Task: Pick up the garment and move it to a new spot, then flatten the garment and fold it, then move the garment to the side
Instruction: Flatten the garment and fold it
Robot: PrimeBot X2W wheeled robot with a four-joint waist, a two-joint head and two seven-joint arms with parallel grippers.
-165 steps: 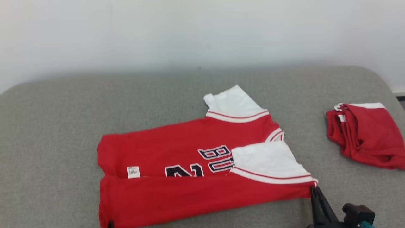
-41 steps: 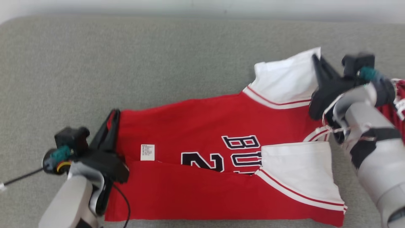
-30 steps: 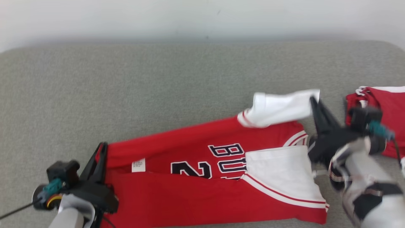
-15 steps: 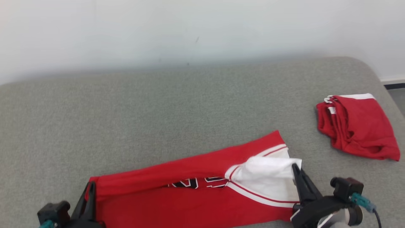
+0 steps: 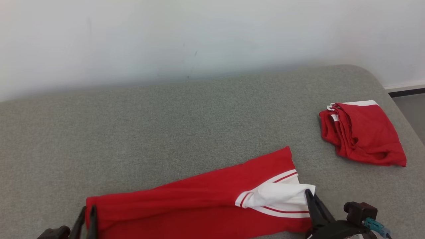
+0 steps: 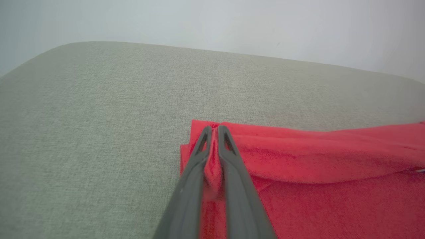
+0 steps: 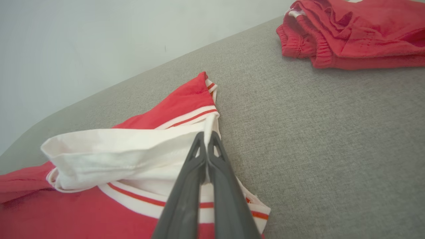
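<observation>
At the near edge of the head view, the left end effector (image 6: 214,129) has its two slim, dark, tapering fingers drawn almost together. A ridge of red cloth is pinched between them at the garment's left end. The right end effector (image 7: 207,136) is clenched on the free edge of a white sleeve (image 7: 126,149), its fingertips pressed flat with only the thin cloth between them.

The garment (image 5: 199,205) is a soft red knit jersey lying on the table (image 5: 166,126) near its front edge. It is folded lengthwise into a long, narrow band that slants up towards the right. Its upper layer curves over in a rounded roll above the flatter layer below. The sleeve sits at the right end as a loose, crumpled white tube. It is trimmed with a white ribbed band carrying a thin red stripe.

The table is covered in grey woven fabric with a fine, even grain, and it has rounded corners. Further back on the right, well apart from the jersey, lies a folded red pile (image 5: 362,136) with stacked gathered edges and a strip of white trim. Beyond the table stands a plain, smooth, pale wall (image 5: 199,33).
</observation>
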